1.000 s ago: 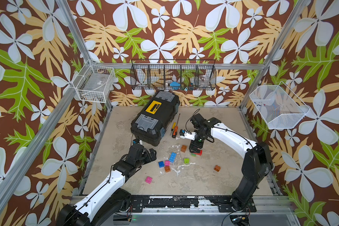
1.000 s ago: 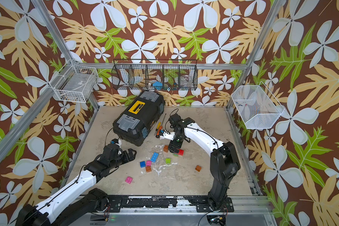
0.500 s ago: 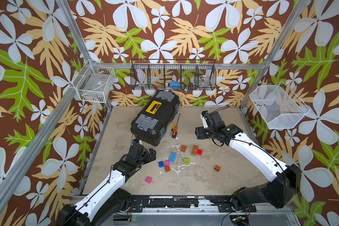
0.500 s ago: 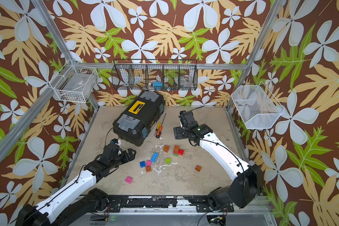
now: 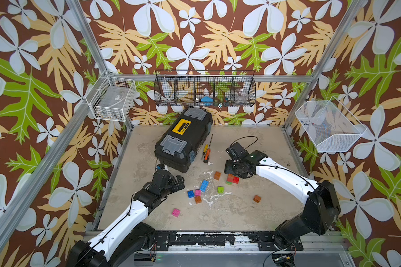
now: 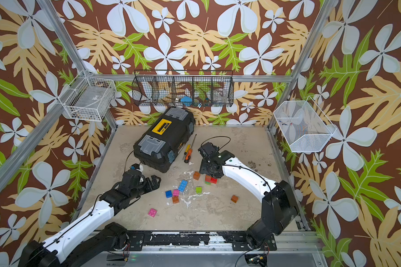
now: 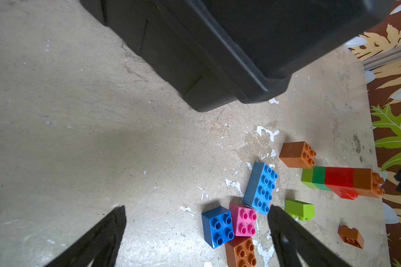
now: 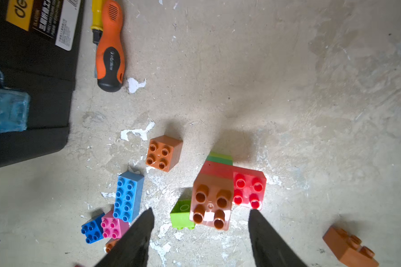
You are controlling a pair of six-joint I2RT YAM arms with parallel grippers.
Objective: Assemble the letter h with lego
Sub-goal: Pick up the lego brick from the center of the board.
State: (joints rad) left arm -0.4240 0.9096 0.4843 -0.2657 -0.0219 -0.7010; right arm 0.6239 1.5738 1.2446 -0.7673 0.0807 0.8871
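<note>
**benchrat:** Feed dropped for a sec, what moved?

**me:** Only my right arm (image 5: pixel 280 175). A second ago it was parked straight down on the brick stack (image 5: pixel 230 179). Then it swung up toward the far right, and now it's back low, just on the far side of the stack. The right jaws narrowed on the way in, but they're still apart and pinching nothing.

The stack stands free on the counter (image 5: pixel 252 219), a bit right of the middle. It's lime at the bottom, then green, red and orange on top, with a red brick (image 8: pixel 249 189) poking out beside it. My read is let go, re-aim, grab again. So one leg of the letter h is started and the rest isn't.

Most of the loose lego (image 5: pixel 204 185) sits just left of the stack. The left arm (image 5: pixel 134 212) hasn't budged, and the left jaws are spread wide over bare counter next to those bricks.

**benchrat:** Anything in the bins?

**me:** No bricks that I can see.
- **Toolbox** (image 5: pixel 183 138), far left: shut.
- **Black wire rack** (image 5: pixel 167 92) on the far wall: holds a blue thing (image 5: pixel 206 99) and something clear (image 6: pixel 219 93).
- **White basket** (image 5: pixel 111 113) on the left: holds a flat pale thing.
- **Mesh basket** (image 5: pixel 333 141) on the right: can't tell.
</note>
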